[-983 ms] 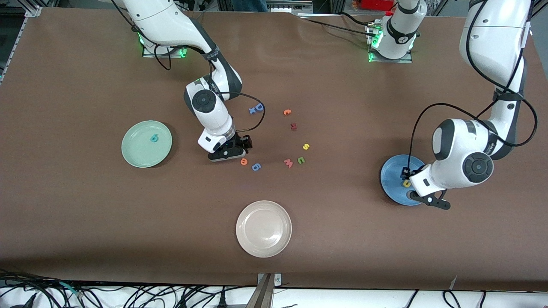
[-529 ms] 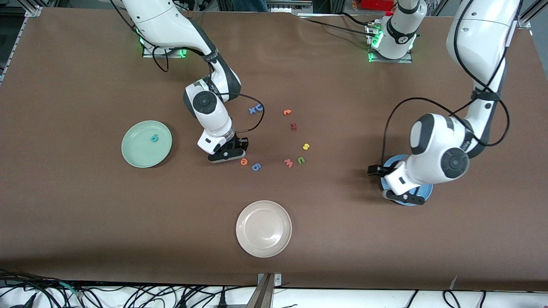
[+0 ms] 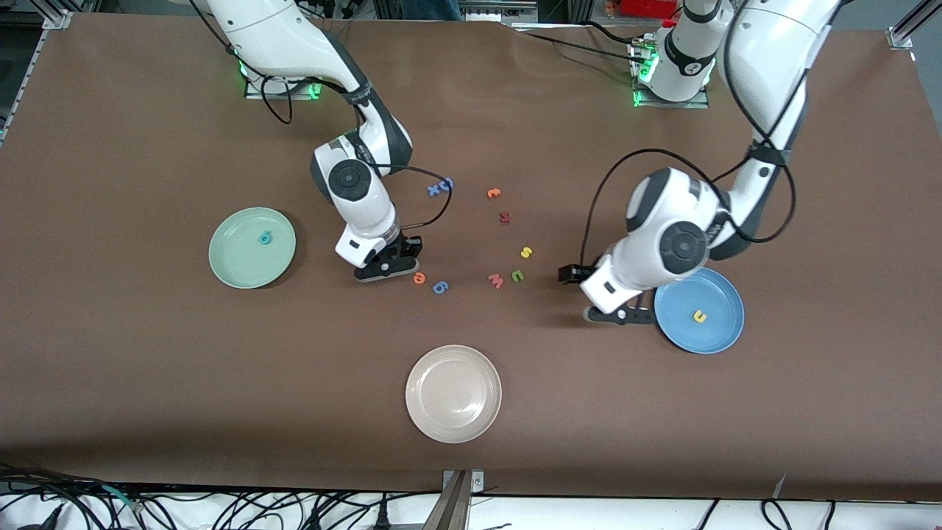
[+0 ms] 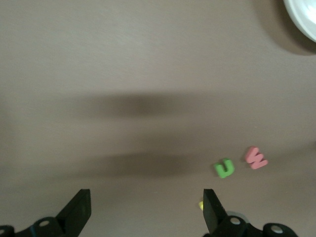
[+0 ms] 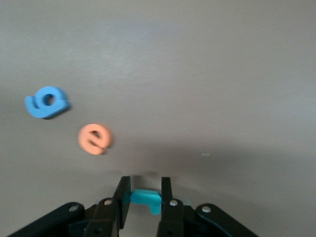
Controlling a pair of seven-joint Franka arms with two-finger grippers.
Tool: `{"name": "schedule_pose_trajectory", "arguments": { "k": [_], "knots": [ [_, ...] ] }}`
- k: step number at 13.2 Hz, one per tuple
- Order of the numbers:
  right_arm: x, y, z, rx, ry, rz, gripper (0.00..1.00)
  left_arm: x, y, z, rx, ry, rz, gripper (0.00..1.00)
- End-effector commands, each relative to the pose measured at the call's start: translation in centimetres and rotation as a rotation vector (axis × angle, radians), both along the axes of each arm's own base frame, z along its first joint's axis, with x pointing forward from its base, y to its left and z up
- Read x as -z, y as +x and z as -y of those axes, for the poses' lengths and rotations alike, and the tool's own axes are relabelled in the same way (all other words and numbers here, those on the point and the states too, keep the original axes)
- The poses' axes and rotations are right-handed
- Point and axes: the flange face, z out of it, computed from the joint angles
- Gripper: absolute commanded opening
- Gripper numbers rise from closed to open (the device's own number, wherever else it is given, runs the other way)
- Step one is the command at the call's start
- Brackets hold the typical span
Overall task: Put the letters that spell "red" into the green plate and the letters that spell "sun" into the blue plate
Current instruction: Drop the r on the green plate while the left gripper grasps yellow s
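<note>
A: Which step is in hand now?

B: I judge it is the second letter of "red". The right gripper (image 5: 144, 205) is low over the middle of the table (image 3: 118, 412), and its jaws are clenched on a teal letter (image 5: 145, 198), most likely the "r". The teal "d" (image 3: 265, 238) already lies in the green plate (image 3: 228, 276), toward the right arm's end of the table.

A: And the left arm?

B: The left gripper (image 4: 145, 210) hangs over bare table beside the blue plate (image 3: 725, 335), jaws released and holding nothing. The yellow "u" (image 3: 699, 316) lies in that plate, toward the left arm's end.

A: What remains on the table?

B: The orange "e" (image 5: 95, 138) and a blue "6"-like letter (image 5: 47, 102) lie just beside the right gripper. The yellow "s" (image 3: 525, 252), the green "n" (image 4: 224, 168) and a pink "w" (image 4: 256, 157) lie close together in the middle.

A: What does the next move call for?

B: The right arm should lift straight up so it does not push the "e", then carry over open table to the green plate. The left should come down on the "n" without touching the "w". A white plate (image 3: 423, 419) near the front edge is well apart from both paths.
</note>
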Motion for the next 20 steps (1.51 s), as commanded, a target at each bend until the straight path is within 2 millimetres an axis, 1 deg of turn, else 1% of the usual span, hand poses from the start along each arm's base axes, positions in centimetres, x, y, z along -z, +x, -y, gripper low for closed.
{"name": "schedule_pose_trajectory", "arguments": {
  "k": [1, 3, 5, 6, 7, 8, 9, 10, 11, 12, 13, 14, 15, 18, 19, 20],
  "knots": [
    [-5.1, 1.1, 3.8, -0.058, -0.053, -0.041, 0.0, 2.0, -3.5, 2.8, -0.036, 0.037, 0.053, 1.0],
    [-6.9, 1.8, 7.2, -0.112, -0.089, -0.091, 0.0, 3.2, -5.3, 4.6, -0.046, 0.044, 0.077, 1.0],
    [-7.7, 2.2, 11.5, -0.164, -0.119, -0.156, 0.0, 4.0, -7.1, 6.6, -0.059, 0.058, 0.07, 1.0],
    [-7.5, 2.0, 14.1, -0.187, -0.126, -0.173, 0.0, 4.3, -7.9, 7.6, -0.062, 0.061, 0.073, 1.0],
    [-6.9, 1.8, 17.2, -0.215, -0.13, -0.184, 0.0, 4.7, -8.3, 7.8, -0.071, 0.073, 0.091, 1.0],
    [-5.9, 1.4, 20.1, -0.243, -0.138, -0.192, 0.0, 5.3, -9.0, 8.4, -0.072, 0.086, 0.113, 1.0],
    [-4.7, 0.9, 23.0, -0.27, -0.145, -0.196, 0.0, 6.4, -9.8, 8.9, -0.067, 0.108, 0.118, 1.0],
    [-3.8, 0.5, 25.2, -0.308, -0.152, -0.181, 0.0, 7.0, -10.1, 9.0, -0.057, 0.124, 0.126, 1.0],
    [-2.7, 0.0, 26.7, -0.315, -0.159, -0.183, 0.0, 7.6, -10.3, 9.1, -0.058, 0.134, 0.124, 1.0],
    [-1.6, -0.3, 28.8, -0.291, -0.165, -0.193, 0.05, 8.0, -10.7, 9.6, -0.049, 0.139, 0.124, 1.0],
    [-1.0, -0.3, 30.3, -0.272, -0.168, -0.2, 0.41, 8.4, -10.8, 9.8, -0.048, 0.135, 0.125, 1.0],
    [-0.9, -0.3, 30.4, -0.269, -0.168, -0.203, 0.9, 8.8, -10.9, 9.8, -0.048, 0.129, 0.127, 1.0],
    [-1.0, -0.3, 30.4, -0.266, -0.166, -0.206, 1.0, 8.9, -10.9, 9.9, -0.046, 0.127, 0.127, 0.99],
    [-1.5, -0.2, 30.1, -0.265, -0.158, -0.202, 1.0, 9.1, -11.0, 10.0, -0.045, 0.129, 0.125, 0.9],
    [-2.3, -0.1, 29.3, -0.262, -0.145, -0.199, 0.99, 9.2, -11.1, 10.2, -0.039, 0.13, 0.125, 0.88],
    [-2.9, -0.1, 28.1, -0.255, -0.119, -0.199, 0.99, 9.3, -11.2, 10.3, -0.029, 0.137, 0.131, 0.83]
  ]
}}
